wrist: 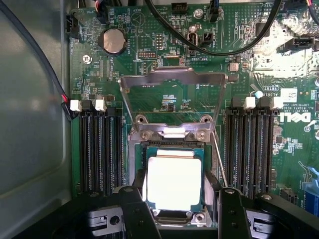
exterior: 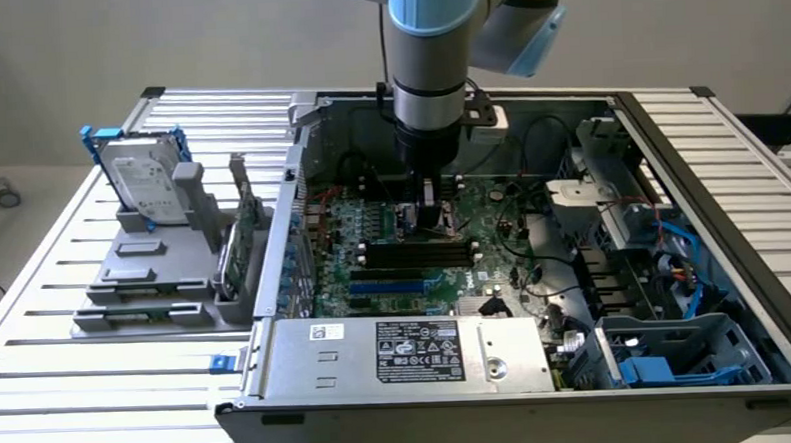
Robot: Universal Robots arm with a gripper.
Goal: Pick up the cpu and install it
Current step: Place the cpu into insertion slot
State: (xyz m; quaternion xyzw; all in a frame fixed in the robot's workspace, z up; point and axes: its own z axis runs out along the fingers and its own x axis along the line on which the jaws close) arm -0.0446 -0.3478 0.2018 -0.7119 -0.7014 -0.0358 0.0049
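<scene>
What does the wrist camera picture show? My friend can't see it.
A small silvery square chip is held by the black tool right over the open metal socket on a green circuit board, with long black memory slots on both sides.

cpu (wrist: 174, 183) over socket (wrist: 172, 135), between memory slots (wrist: 97, 149)

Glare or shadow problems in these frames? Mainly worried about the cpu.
Wrist view: the cpu top is blown out to near white, with no markings readable; glare also washes the board near the Dell label. Exterior view: the table slats glare at the front, while the case interior under the arm is dim.
</scene>
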